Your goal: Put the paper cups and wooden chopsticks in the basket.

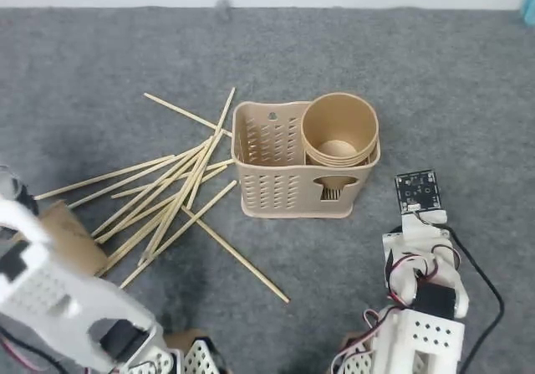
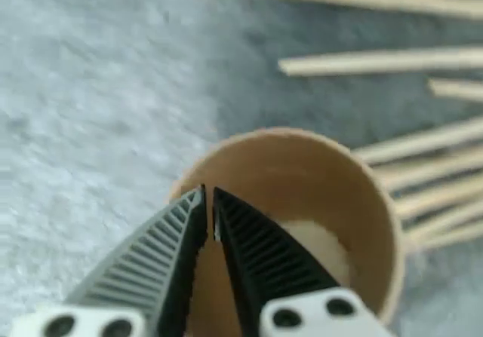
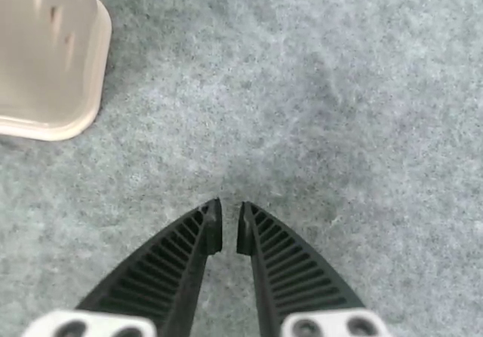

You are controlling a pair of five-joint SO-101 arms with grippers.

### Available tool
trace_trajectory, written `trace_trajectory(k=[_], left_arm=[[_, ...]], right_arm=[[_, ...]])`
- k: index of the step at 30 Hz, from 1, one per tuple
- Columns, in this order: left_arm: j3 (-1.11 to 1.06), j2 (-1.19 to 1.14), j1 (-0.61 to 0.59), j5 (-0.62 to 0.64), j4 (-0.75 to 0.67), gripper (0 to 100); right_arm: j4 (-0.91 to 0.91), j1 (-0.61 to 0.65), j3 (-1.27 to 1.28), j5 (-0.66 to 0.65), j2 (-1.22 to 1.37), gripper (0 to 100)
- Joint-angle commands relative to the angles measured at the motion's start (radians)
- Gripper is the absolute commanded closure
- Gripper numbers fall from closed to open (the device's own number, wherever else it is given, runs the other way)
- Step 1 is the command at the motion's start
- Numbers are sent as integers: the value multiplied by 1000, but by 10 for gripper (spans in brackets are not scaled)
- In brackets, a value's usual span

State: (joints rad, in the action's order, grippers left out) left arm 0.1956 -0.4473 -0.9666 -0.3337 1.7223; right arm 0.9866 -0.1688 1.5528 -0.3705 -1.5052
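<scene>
A tan slotted basket [image 1: 276,192] stands mid-table, with stacked paper cups [image 1: 338,131] upright in its right compartment. Several wooden chopsticks [image 1: 167,194] lie scattered on the grey mat to its left. Another paper cup [image 1: 71,236] lies at the left edge, partly under the left arm [image 1: 50,299]. In the left wrist view my left gripper [image 2: 209,197] is shut and holds nothing, both fingertips over the mouth of this paper cup [image 2: 302,179], with chopsticks [image 2: 377,62] beyond. My right gripper [image 3: 229,228] is shut and holds nothing, low over bare mat near the basket's corner [image 3: 45,65].
The right arm [image 1: 418,257] sits at the front right, a little in front of the basket. Grey mat covers the whole table. One long chopstick [image 1: 238,257] runs diagonally in front of the basket's left corner.
</scene>
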Motion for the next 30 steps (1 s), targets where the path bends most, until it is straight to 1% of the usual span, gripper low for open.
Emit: trace_trajectory(k=[1, 7, 14, 17, 22, 27, 30], left_arm=[[-177, 253, 48, -44, 35, 988], [-460, 588, 97, -133, 35, 988], [-728, 927, 140, -338, 34, 987], [-819, 1039, 175, -390, 34, 986], [-898, 1197, 229, -445, 29, 985], [-931, 1338, 221, -462, -8, 985], [-940, 1438, 221, -460, -6, 985]], right_arm=[[1, 10, -11, -12, -22, 937], [1, 8, -11, -12, -22, 937], [1, 8, -12, -12, -22, 937], [1, 8, -12, -12, -22, 937], [2, 4, -12, -12, -22, 937], [2, 2, -12, -14, -22, 937], [2, 5, -12, -14, -22, 937]])
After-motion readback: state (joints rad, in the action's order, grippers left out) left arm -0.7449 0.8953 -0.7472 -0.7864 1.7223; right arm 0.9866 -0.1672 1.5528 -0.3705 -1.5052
